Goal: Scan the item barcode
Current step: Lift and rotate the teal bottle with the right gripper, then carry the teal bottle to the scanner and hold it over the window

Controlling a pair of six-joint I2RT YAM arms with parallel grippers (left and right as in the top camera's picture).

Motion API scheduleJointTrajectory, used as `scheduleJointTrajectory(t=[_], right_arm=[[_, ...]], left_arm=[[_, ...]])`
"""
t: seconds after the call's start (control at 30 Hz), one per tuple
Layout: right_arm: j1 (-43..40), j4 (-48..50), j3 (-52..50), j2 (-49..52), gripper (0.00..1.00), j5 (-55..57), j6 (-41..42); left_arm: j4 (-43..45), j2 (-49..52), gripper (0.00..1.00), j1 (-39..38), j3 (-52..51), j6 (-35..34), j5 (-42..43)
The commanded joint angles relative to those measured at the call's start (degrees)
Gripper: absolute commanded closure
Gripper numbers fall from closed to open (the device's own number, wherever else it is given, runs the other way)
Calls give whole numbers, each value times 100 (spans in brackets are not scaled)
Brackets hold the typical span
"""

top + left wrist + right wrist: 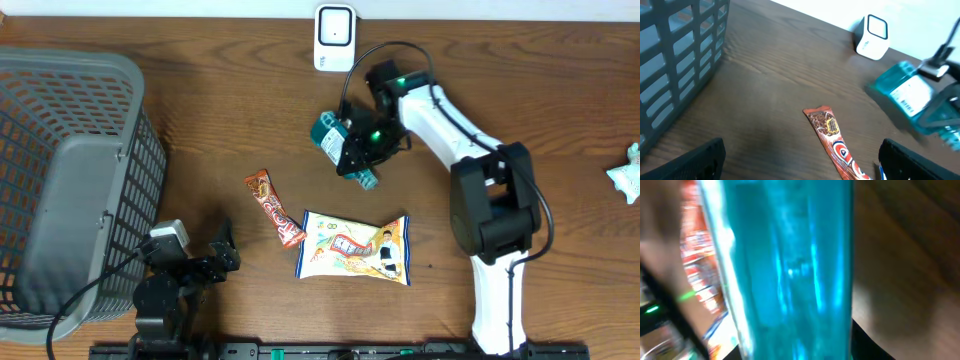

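Note:
A teal bottle (329,132) hangs just above the table, below the white scanner (334,38), with my right gripper (359,152) shut on it. In the left wrist view the bottle (900,82) shows a white barcode label (910,97) on its side, and the scanner (873,36) stands behind it. The right wrist view is filled by the blurred teal bottle (790,270) between the jaws of the right gripper (790,347). My left gripper (207,262) hangs well above the table's front left, open (802,165), with nothing between its fingers.
A grey plastic basket (60,180) takes up the left side. A red snack bar (276,208) and a white snack bag (355,248) lie in the middle front. A crumpled white wrapper (625,175) sits at the right edge.

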Motion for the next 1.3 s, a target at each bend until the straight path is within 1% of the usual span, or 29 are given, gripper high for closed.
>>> scheduleJointTrajectory(t=[0.0,0.27,0.3,0.47,0.57,0.67,0.8,0.93,1.1,1.17,1.27], right_arm=[[-116,-192,225,-868,99,-1449,-702],[-310,-1519,225,-1685,99,-2337,-1878],[-313,-1790,225,-1803,99,-2544,-2131],[-313,-2514,225,-2118,99,-3119,-2881],[-313,-2758,225,-2260,99,-3211,-3171],[-313,-2734,225,-2330,99,-3095,-3185],[-304,-2236,219,-2326,99,-2686,-3180],[-238,-1296,219,-2326,99,-1882,-3147],[-74,-173,219,-2321,98,-931,-2715],[22,337,212,-2306,98,-334,-2437],[208,1158,205,-2212,98,844,-1978]], left_arm=[[4,-11,2,20,-33,-55,57],[4,-11,2,20,-33,-55,57],[4,-11,2,20,-33,-52,57],[4,-11,2,20,-33,-52,57],[4,-11,2,20,-33,-55,57],[4,-11,2,20,-33,-55,57],[4,-11,2,20,-33,-52,57],[4,-11,2,20,-33,-55,57],[4,-11,2,20,-33,-52,57],[4,-11,2,20,-33,-52,57],[4,-11,2,20,-33,-55,57]])
